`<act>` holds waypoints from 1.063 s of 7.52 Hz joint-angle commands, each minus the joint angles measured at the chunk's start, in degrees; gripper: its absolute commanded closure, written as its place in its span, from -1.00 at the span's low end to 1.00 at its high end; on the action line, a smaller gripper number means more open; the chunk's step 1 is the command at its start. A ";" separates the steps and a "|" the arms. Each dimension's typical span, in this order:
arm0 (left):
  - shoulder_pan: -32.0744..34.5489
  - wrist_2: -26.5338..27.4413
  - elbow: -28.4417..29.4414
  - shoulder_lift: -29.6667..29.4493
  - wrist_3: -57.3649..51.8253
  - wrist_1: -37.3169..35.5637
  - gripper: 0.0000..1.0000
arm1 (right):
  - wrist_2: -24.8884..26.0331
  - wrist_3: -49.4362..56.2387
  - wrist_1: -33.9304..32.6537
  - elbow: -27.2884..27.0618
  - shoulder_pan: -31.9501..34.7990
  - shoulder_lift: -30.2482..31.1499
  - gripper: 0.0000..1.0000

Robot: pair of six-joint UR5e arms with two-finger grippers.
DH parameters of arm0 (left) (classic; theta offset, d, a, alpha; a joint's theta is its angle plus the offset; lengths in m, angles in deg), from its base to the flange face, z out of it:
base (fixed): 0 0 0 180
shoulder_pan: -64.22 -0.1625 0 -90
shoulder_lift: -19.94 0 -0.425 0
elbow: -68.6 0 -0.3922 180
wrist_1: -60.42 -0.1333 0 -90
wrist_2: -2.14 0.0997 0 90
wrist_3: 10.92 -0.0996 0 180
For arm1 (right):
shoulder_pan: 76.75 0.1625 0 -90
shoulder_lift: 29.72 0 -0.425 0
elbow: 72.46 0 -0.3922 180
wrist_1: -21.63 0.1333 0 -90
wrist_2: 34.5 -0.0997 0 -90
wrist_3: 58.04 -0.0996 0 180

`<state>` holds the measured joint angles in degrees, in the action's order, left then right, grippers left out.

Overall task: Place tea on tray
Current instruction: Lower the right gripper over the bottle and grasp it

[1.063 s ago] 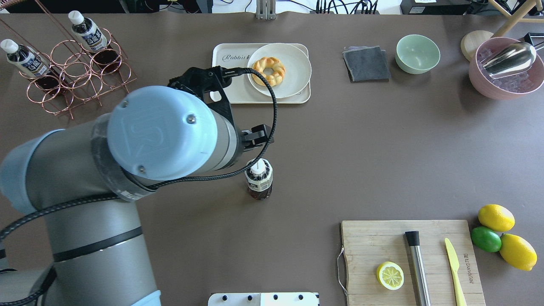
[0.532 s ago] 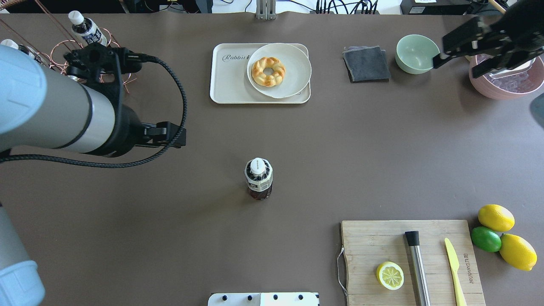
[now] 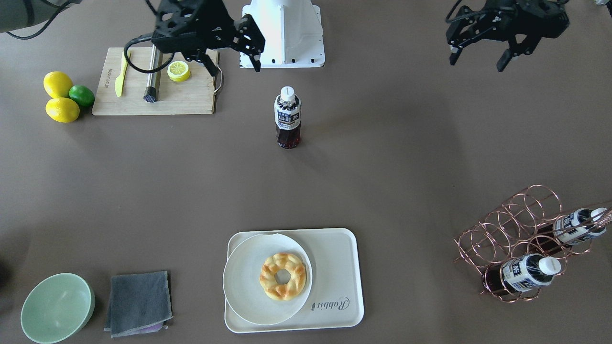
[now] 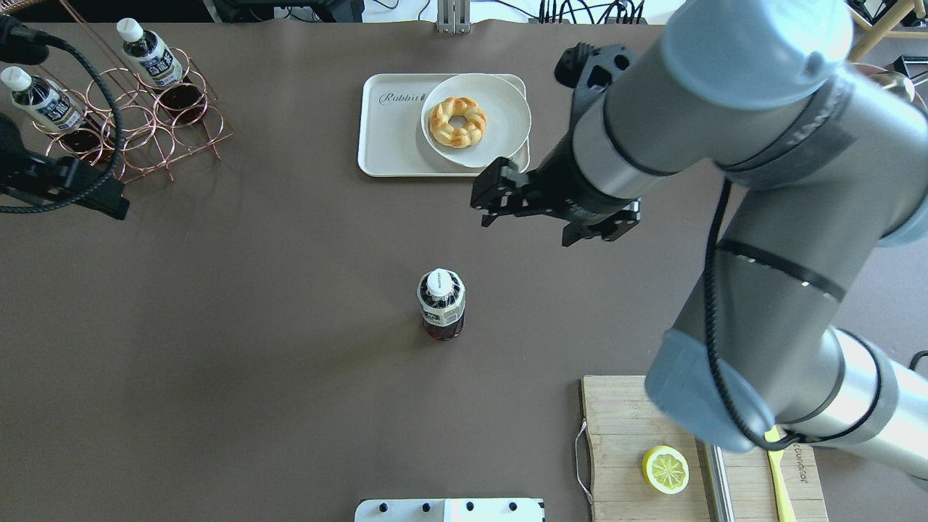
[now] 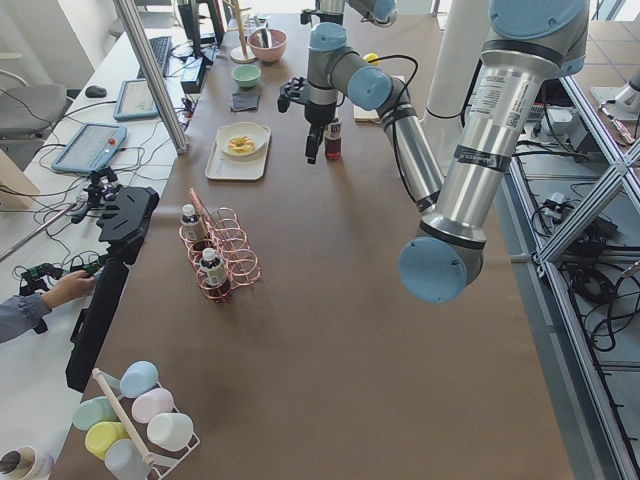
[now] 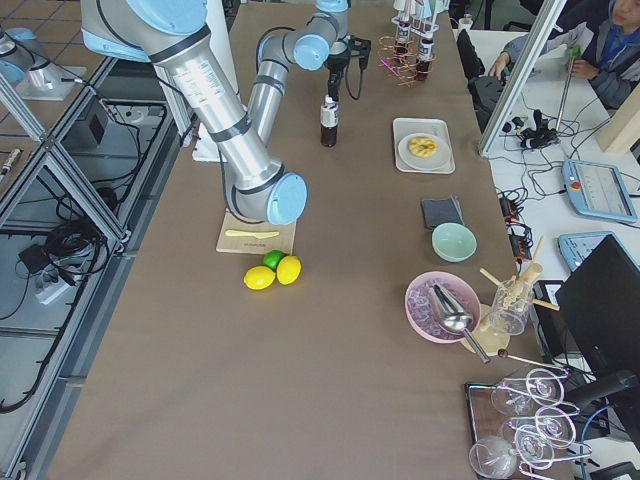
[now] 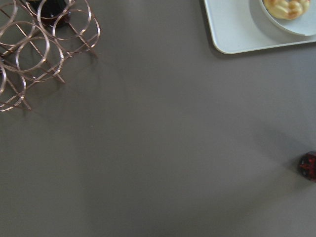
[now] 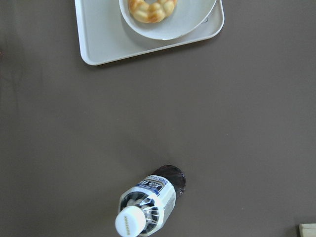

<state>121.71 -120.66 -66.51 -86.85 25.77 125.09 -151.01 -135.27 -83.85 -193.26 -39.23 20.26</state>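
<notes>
The tea bottle (image 4: 441,304) stands upright and alone mid-table; it also shows in the front view (image 3: 288,117) and the right wrist view (image 8: 148,207). The cream tray (image 4: 391,138) lies at the far side, with bare room on its left part (image 3: 334,267). My right gripper (image 3: 234,70) is open and empty; in the overhead view it (image 4: 525,225) hovers between tray and bottle, touching neither. My left gripper (image 3: 475,64) is open and empty, far off toward the rack side.
A round plate (image 4: 500,138) with a ring pastry (image 4: 457,121) fills the tray's right part. A copper rack (image 4: 138,130) holds two more bottles (image 4: 43,101). A cutting board (image 3: 186,102), citrus fruit (image 3: 62,110), green bowl (image 3: 57,308) and grey cloth (image 3: 138,301) lie around.
My left arm has drawn back from the bottle to the table's left edge. My right arm has swung in from the far right to above the middle. The bottle has not moved.
</notes>
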 commanded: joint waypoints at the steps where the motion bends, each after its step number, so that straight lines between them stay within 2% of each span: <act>1: 10.16 -5.57 3.53 6.39 -13.98 1.85 -0.93 | 10.95 -5.12 -8.67 9.82 -10.53 -14.26 -0.99; 3: 11.33 -5.87 4.67 10.35 -14.89 7.55 -0.93 | 11.22 -4.34 -8.95 12.95 -10.45 -14.57 -0.90; 5: 11.33 -5.95 4.59 10.72 -14.45 8.19 -0.93 | 12.00 -0.23 -9.13 17.77 -9.74 -15.27 -0.83; 8: 11.33 -5.95 4.42 10.63 -14.10 8.19 -0.93 | 11.74 3.66 -8.87 20.07 -10.71 -14.83 -0.73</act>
<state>133.02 -126.61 -61.99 -76.27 11.50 133.24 -139.12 -133.99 -92.86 -174.40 -49.28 5.20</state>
